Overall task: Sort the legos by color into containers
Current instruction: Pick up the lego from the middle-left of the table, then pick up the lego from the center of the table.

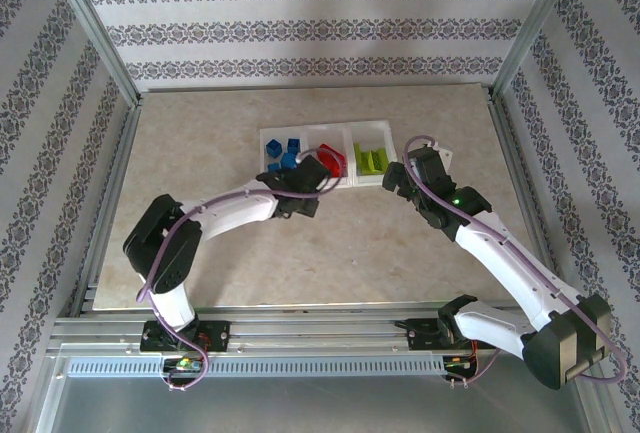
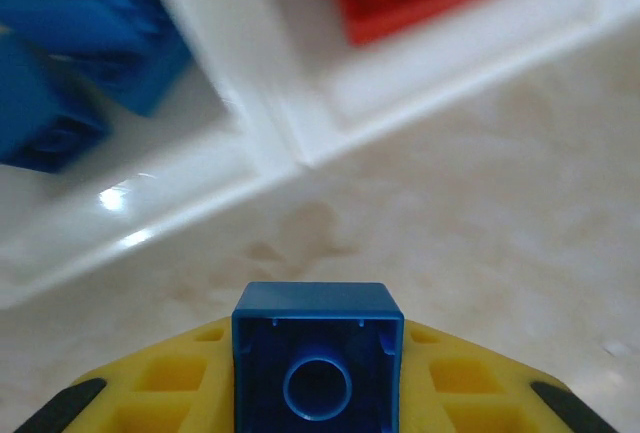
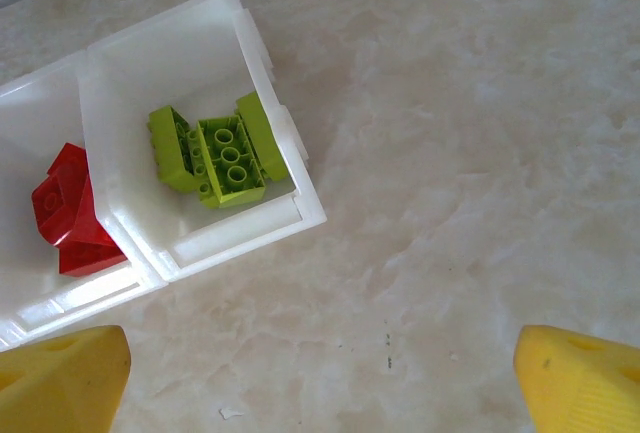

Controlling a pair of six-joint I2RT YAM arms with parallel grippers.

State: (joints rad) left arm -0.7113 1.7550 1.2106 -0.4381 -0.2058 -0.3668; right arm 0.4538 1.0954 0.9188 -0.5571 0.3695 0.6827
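Left gripper clamped on small blue studded plastic brick; brick's hollow underside faces wrist camera, yellow pads either side. Brick sits over beige marbled bench, just near of row of three joined white translucent plastic bins, by wall between left and middle bin. Left bin: blue bricks. Middle bin: red bricks. Right bin: lime green bricks. Right gripper spread wide, holding nothing, over bare bench just right of right bin's near corner.

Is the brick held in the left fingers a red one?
No, the brick between the left fingers is blue, its hollow underside facing the wrist camera.
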